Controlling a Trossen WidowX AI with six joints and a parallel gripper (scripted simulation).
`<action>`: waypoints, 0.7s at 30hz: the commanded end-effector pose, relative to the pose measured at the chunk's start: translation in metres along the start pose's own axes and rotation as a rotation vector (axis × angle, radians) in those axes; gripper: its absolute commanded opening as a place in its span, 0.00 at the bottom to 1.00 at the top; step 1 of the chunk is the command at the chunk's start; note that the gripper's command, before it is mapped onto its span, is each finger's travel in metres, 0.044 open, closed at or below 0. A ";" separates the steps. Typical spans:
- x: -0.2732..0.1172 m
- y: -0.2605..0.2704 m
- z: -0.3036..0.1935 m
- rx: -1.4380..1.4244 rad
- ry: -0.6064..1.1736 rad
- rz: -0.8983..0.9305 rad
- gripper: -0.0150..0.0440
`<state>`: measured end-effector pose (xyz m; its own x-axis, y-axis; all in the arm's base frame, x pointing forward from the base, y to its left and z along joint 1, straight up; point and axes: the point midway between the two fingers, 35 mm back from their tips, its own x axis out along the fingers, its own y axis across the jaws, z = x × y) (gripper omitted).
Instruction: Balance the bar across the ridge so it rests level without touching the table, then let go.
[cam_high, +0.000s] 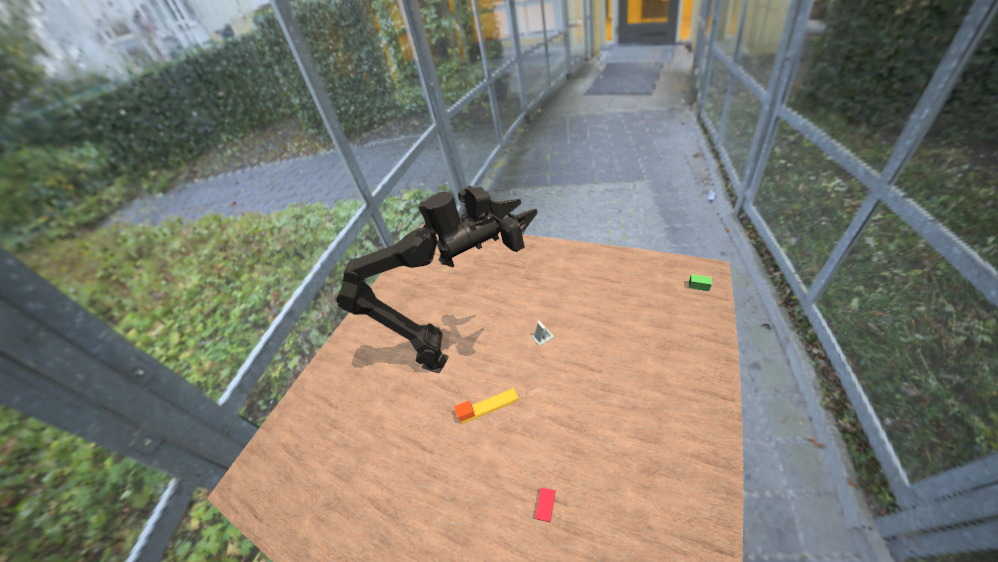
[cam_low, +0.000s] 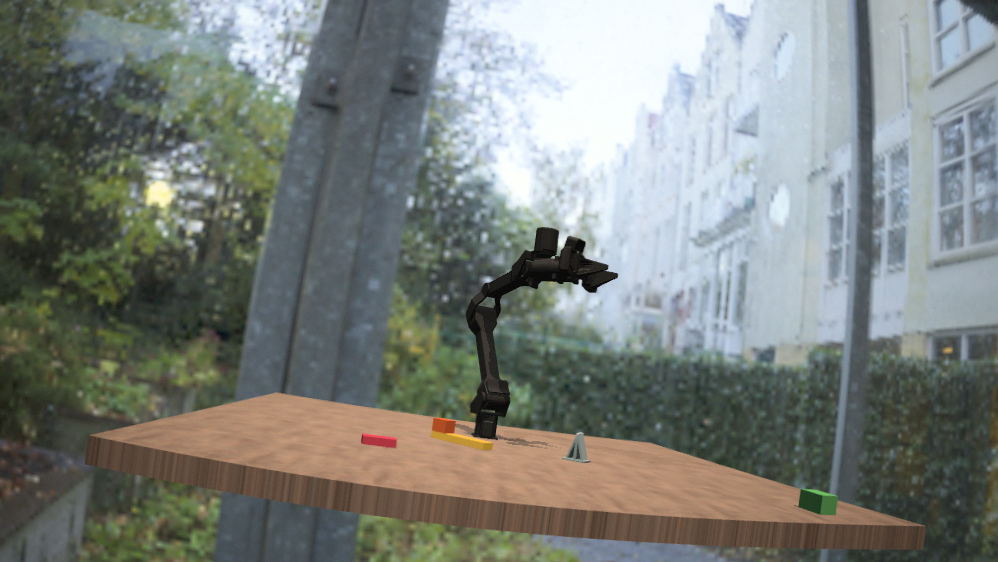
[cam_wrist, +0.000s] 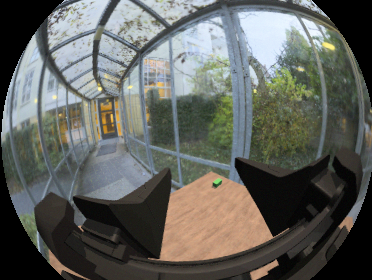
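The yellow bar (cam_high: 497, 402) (cam_low: 469, 442) lies flat on the table (cam_high: 628, 418) (cam_low: 279, 446) (cam_wrist: 210, 220), with an orange block (cam_high: 464, 410) (cam_low: 443, 425) on one end. The grey ridge (cam_high: 540, 332) (cam_low: 577, 448) stands upright on the table, apart from the bar, with nothing on it. My gripper (cam_high: 528, 206) (cam_low: 612, 270) (cam_wrist: 203, 167) is open and empty. It is high above the table, pointing outward, well away from the bar and the ridge. The wrist view shows neither bar nor ridge.
A green block (cam_high: 700, 282) (cam_low: 817, 501) (cam_wrist: 217, 183) lies near a far corner of the table. A flat red block (cam_high: 545, 504) (cam_low: 378, 440) lies on the other side of the bar from the ridge. The arm's base stands near the bar.
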<state>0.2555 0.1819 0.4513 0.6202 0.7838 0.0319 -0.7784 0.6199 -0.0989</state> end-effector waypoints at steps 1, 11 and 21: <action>0.003 -0.033 -0.044 -0.017 0.162 -0.106 0.79; -0.021 -0.091 -0.131 -0.042 0.516 -0.268 0.79; -0.074 -0.125 -0.209 -0.029 0.889 -0.332 0.79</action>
<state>0.3305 0.0633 0.2839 0.7288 0.3300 -0.5999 -0.5550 0.7978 -0.2355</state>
